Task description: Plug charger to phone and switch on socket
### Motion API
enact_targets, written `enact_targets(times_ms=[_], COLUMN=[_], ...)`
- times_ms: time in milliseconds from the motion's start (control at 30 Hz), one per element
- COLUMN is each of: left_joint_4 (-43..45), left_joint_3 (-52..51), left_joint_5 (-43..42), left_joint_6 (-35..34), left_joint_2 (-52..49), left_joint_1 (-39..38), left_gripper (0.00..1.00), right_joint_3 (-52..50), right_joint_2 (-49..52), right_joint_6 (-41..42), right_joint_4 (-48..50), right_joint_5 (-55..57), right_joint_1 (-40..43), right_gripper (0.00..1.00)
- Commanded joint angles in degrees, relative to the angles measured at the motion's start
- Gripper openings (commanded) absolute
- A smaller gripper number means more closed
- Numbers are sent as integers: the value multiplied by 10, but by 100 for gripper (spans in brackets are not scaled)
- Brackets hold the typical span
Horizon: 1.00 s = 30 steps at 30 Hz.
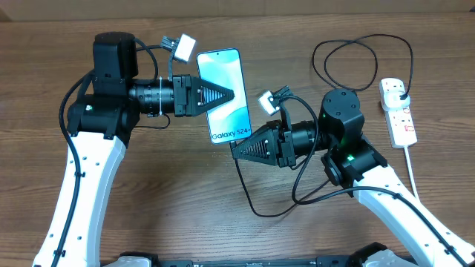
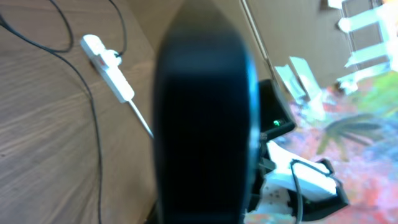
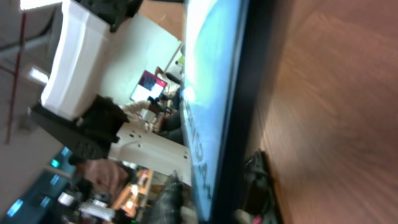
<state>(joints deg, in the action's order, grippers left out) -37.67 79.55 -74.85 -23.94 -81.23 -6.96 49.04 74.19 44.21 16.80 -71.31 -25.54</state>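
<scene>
We see the slim smartphone with a light blue screen [image 1: 223, 78] held well above the brown wooden table [image 1: 185, 215]. The left claw [image 1: 236, 93] is over its middle and the right claw [image 1: 236, 148] at its "Galaxy" end; the left is pinching, but we cannot tell whether the right is spread or pinching. The long thin black charger cable [image 1: 315, 63] loops toward the white power strip with red switches [image 1: 401, 119], well apart. We judge the phone could skid or twist if poorly pinned, so the connector would miss the port.
</scene>
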Motion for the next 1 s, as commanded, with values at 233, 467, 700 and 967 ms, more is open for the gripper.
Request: enact_targets(times_ms=[233,467,700,967], left_joint_4=[-30,-30,-30,-30], left_joint_3=[-19,-19,-19,-19], left_joint_5=[-55,1,20,24], left_joint_6=[23,32,32,32], left_joint_2=[7,7,7,7], left_joint_1=[-37,-37,-37,-37], left_gripper=[4,4,4,6], right_joint_3=[28,28,28,27], right_joint_2=[-8,-8,-8,-8], right_joint_6=[-5,-7,-8,-12], right_joint_4=[-3,-15,-45,-56], right_joint_5=[134,72,66,70], right_joint_1=[13,13,13,13], right_gripper=[79,75,42,15])
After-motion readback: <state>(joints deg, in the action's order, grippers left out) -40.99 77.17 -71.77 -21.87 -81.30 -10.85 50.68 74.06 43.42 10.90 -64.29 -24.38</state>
